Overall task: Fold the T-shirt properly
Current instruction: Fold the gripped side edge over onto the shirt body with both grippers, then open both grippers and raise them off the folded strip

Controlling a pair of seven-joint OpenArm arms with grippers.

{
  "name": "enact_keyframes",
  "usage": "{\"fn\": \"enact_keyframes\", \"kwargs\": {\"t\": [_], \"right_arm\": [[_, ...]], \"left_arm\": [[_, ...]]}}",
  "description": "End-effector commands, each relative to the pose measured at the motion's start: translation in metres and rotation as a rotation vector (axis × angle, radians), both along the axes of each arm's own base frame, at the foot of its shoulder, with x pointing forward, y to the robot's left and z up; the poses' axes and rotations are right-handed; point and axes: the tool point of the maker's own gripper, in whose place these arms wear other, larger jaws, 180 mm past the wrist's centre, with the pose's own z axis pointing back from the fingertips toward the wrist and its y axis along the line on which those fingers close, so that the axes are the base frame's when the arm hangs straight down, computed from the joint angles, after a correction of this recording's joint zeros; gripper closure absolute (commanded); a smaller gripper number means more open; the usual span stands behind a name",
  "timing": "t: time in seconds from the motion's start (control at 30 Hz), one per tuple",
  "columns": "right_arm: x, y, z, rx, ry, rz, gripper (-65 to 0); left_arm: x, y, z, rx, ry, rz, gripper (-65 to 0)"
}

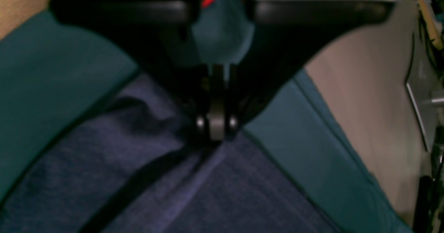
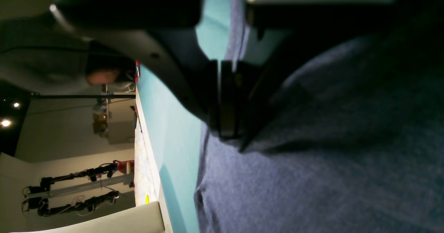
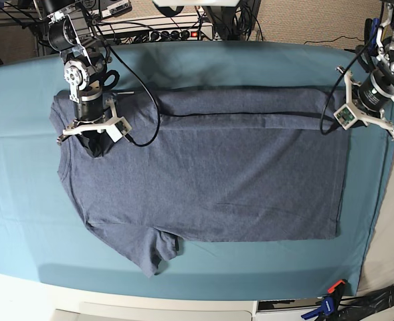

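Both grippers, left (image 1: 215, 127) and right (image 2: 227, 125), were pinching the T-shirt's (image 3: 210, 180) far edge at opposite ends; its long axis ran left-right on the table cloth (image 3: 23, 200), body spreading nearward.

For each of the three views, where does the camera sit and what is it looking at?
Left wrist: on the left arm, looking past the shut left gripper at the T-shirt.
Right wrist: on the right arm, looking past the shut right gripper, along the table cloth.
Base: overhead, looking down; both arms show at the shirt's far edge.
All three views show the T-shirt and cloth.
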Motion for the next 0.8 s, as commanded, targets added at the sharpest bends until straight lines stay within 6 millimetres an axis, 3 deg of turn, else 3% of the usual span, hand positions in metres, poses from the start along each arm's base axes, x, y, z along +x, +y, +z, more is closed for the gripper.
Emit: {"fn": "enact_keyframes", "kwargs": {"t": [0.0,0.27,0.67,0.7,0.77], "right_arm": [[0.007,-0.004,0.015,-0.012,-0.052,-0.002,0.0],[0.008,-0.005,0.018,-0.01,-0.068,-0.01,0.0],[0.008,-0.005,0.019,-0.01,-0.076,-0.012,0.0],[0.008,-0.005,0.019,-0.009,-0.078,-0.007,0.0],[0.008,-0.003,0.02,-0.007,-0.08,0.0,-9.9]], "left_arm": [[0.008,0.004,0.009,0.01,-0.034,-0.003,0.0],[0.006,0.015,0.0,0.018,-0.011,0.026,0.0],[0.007,0.011,0.001,-0.006,-0.018,0.022,0.0],[0.008,0.01,0.002,-0.011,-0.024,0.016,-1.4],[0.011,0.008,0.005,-0.02,-0.038,0.009,-10.6]]}}
